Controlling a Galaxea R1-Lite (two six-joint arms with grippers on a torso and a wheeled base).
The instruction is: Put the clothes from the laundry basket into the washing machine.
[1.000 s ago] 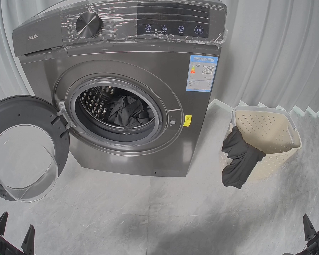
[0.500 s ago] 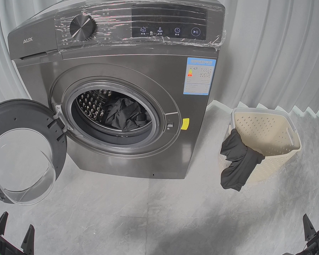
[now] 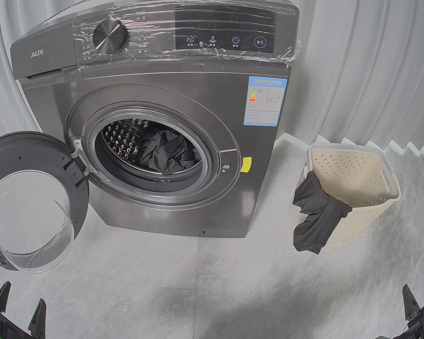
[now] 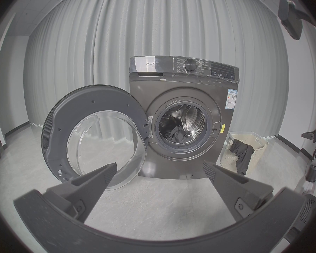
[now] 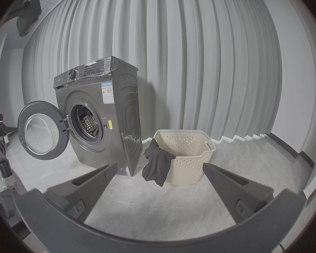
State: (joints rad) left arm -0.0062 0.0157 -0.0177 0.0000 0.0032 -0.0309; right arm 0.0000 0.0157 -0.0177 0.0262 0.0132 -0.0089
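A grey front-loading washing machine (image 3: 183,81) stands ahead with its round door (image 3: 30,198) swung open to the left. Dark clothes (image 3: 167,151) lie inside the drum. To the machine's right a cream laundry basket (image 3: 362,189) sits on the floor, and a dark garment (image 3: 318,210) hangs over its near rim. My left gripper (image 3: 19,304) is low at the bottom left, open and holding nothing. My right gripper (image 3: 421,293) is low at the bottom right, open too. In the right wrist view the basket (image 5: 189,151) and garment (image 5: 156,162) lie ahead between the fingers.
Grey tiled floor (image 3: 212,278) spreads between me and the machine. Pleated white curtains (image 3: 362,62) hang behind the machine and basket. The open door juts out over the floor at the left.
The whole head view shifted a little between the oldest frame and half a second ago, so the camera moved. Since then nothing has moved.
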